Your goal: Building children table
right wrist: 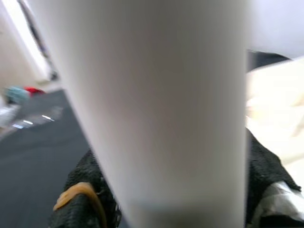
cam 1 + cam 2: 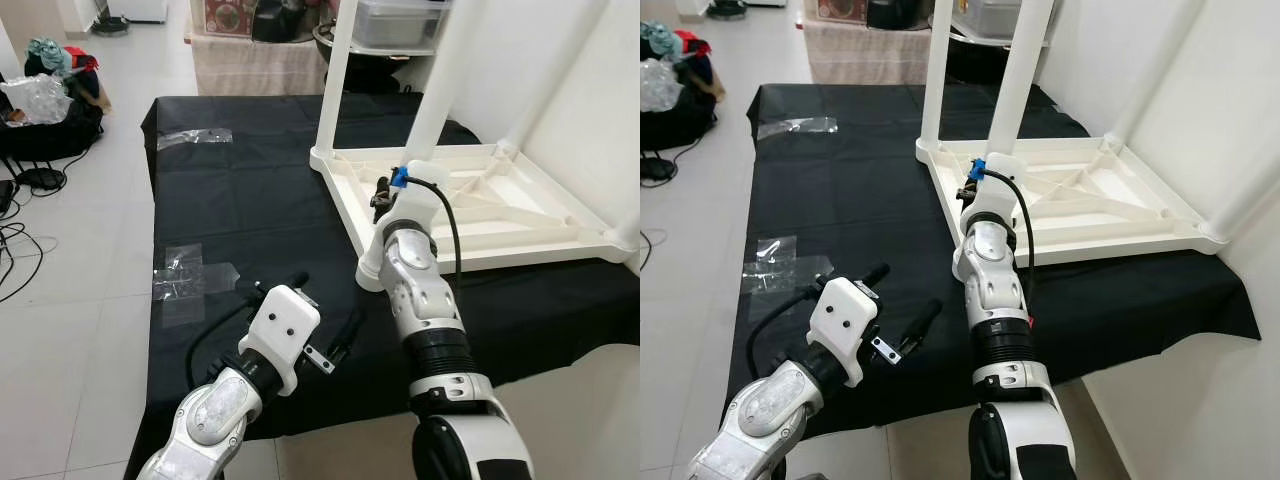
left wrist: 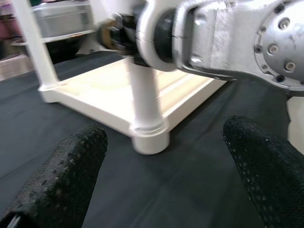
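Plastic tabletop (image 2: 520,200), white and ribbed, lies upside down on the black cloth (image 2: 250,200) that covers my counter, over toward the wall (image 2: 1160,60) on my right. Several white legs stand up from its corners; the near leg (image 2: 435,100) rises from the corner closest to me. My right end effector (image 2: 385,195) is partway up that near leg, and in the right wrist view the white tube (image 1: 161,114) sits between my two black fingers (image 1: 78,199), which are closed against it on either side. My left end effector (image 2: 325,320) hovers low over the cloth near the front edge of the counter, well apart from the tabletop, fingers spread wide with nothing between them. Two scraps of clear plastic wrap (image 2: 190,270) lie on the cloth to my left, one near and one farther back. A dark bag (image 2: 50,120) and some cables (image 2: 15,240) are on the tiled floor (image 2: 90,330) beyond.
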Tool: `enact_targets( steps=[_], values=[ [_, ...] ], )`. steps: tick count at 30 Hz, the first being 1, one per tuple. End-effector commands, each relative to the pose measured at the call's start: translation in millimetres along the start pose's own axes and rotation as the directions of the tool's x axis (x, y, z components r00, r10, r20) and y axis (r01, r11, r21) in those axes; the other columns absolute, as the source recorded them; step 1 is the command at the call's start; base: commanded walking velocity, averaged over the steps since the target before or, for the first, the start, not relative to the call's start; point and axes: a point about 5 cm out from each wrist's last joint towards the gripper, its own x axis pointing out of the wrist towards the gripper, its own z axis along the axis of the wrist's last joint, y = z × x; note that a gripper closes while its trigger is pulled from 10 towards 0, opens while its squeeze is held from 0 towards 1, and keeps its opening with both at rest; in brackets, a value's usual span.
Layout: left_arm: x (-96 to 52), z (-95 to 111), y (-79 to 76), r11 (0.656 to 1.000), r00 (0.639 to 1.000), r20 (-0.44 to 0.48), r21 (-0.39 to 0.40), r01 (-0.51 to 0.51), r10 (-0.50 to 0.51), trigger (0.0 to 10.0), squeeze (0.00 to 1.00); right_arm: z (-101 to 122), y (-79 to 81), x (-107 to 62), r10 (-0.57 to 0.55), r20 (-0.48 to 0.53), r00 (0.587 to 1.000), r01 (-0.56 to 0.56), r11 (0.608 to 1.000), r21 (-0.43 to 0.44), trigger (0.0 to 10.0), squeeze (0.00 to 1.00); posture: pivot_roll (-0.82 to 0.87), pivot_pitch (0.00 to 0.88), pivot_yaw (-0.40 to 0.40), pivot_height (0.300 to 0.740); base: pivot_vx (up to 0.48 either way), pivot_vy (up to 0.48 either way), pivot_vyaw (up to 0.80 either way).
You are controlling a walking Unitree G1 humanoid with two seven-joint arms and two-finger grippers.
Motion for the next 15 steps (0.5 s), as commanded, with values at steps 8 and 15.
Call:
enact_targets(
  steps=[8, 15],
  values=[
    [1.8, 0.2, -2.4, 1.0, 1.0, 0.007, -0.006, 0.007, -0.007, 10.0, 0.0, 9.6, 11.5, 14.1, 0.497, -0.091, 0.863, -0.5, 0.866, -0.01, 10.0, 0.0, 0.08, 0.031, -0.122, 0.74, 0.0, 0.0, 0.0],
    [0.8, 0.6, -2.7, 1.0, 1.0, 0.006, -0.004, 0.006, -0.006, 10.0, 0.0, 5.1, 7.7, -27.3, 0.906, -0.199, 0.374, -0.914, 0.396, 0.088, 10.0, 0.0, 0.09, 0.037, -0.124, 0.74, 0.0, 0.0, 0.0]
  ],
)
